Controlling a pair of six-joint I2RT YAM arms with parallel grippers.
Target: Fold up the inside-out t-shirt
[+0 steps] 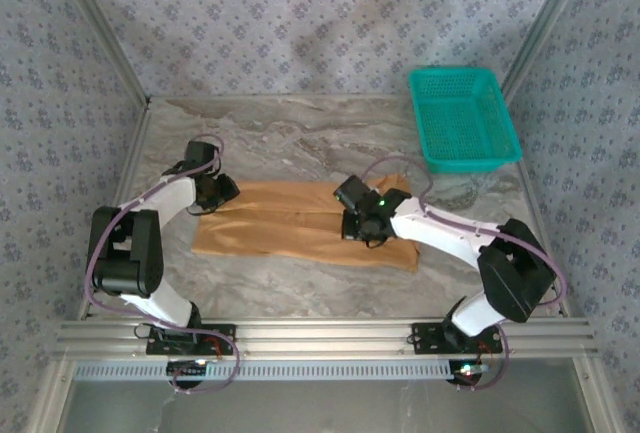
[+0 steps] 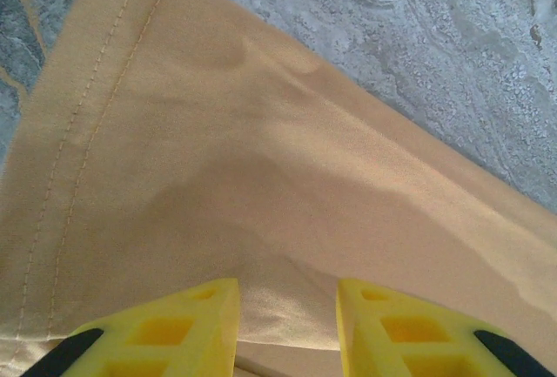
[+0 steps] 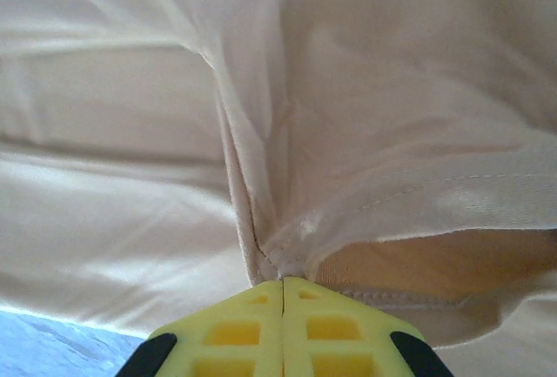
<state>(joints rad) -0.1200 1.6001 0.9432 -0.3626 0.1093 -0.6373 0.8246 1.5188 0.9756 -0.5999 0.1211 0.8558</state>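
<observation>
Right fingers (image 3: 235, 342), yellow plastic wedges, are pressed together on a pinched ridge of the tan short-sleeved cloth t-shirt (image 1: 290, 223). The shirt lies flat on the grey marbled worktop (image 1: 300, 143), its long axis running left to right. Left fingers (image 2: 174, 329) stand spread over the shirt's left end beside a stitched hem, clamping nothing. The right arm grips just right of the shirt's middle.
</observation>
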